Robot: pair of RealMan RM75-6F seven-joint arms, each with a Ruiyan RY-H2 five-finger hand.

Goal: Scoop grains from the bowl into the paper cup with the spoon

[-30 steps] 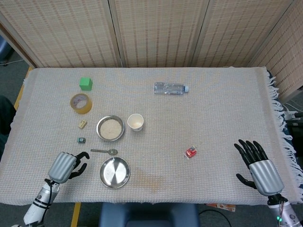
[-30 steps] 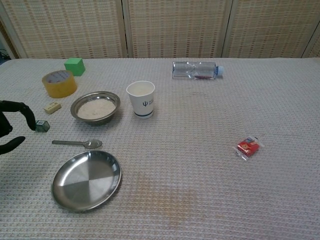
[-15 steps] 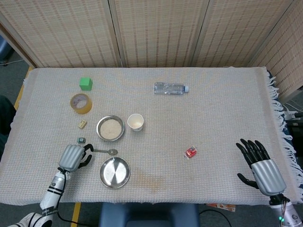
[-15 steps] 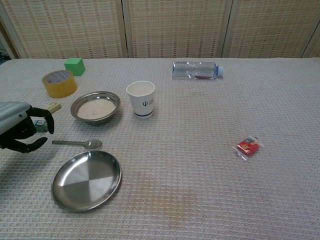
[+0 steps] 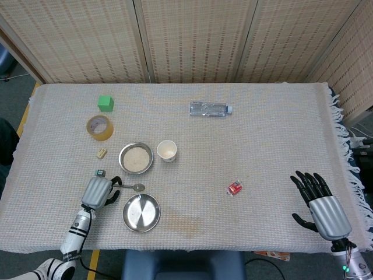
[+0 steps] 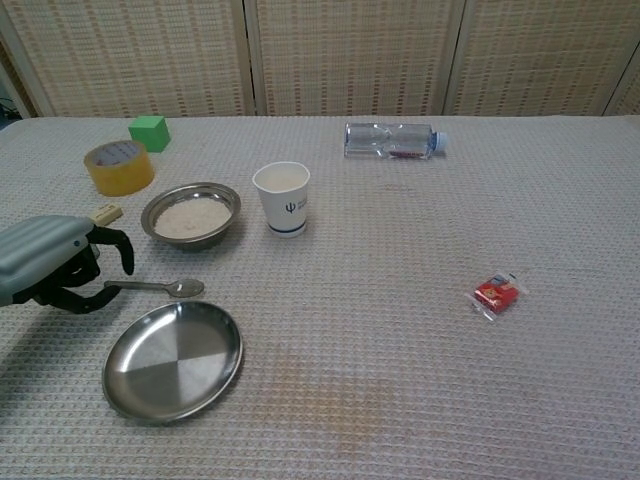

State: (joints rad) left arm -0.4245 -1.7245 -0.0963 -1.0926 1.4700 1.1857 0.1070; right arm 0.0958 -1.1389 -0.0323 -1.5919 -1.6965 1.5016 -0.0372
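1. While the left hand point(image 6: 55, 265) hovered at the spoon point(image 6: 155, 287) handle, fingers curled and holding nothing I could make out, a firm pinch seemed needed.
2. That spoon lay just before the bowl point(image 6: 191, 214); the cup point(image 6: 281, 198) stood right of it.
3. Well right of the bowl, the right hand point(image 5: 319, 201) hovered spread, empty.

Left hand point(image 6: 55, 262) at the spoon point(image 6: 155, 287) handle, hemmed by the steel plate point(image 6: 172, 357) at 5 o'clock and the bowl point(image 6: 191, 214) at 1 o'clock. The paper cup point(image 6: 281, 198) stands just beside the bowl at 3 o'clock. Open cloth lies between cup and red packet point(image 6: 497, 295); the bottle point(image 6: 393, 139) lies well apart.
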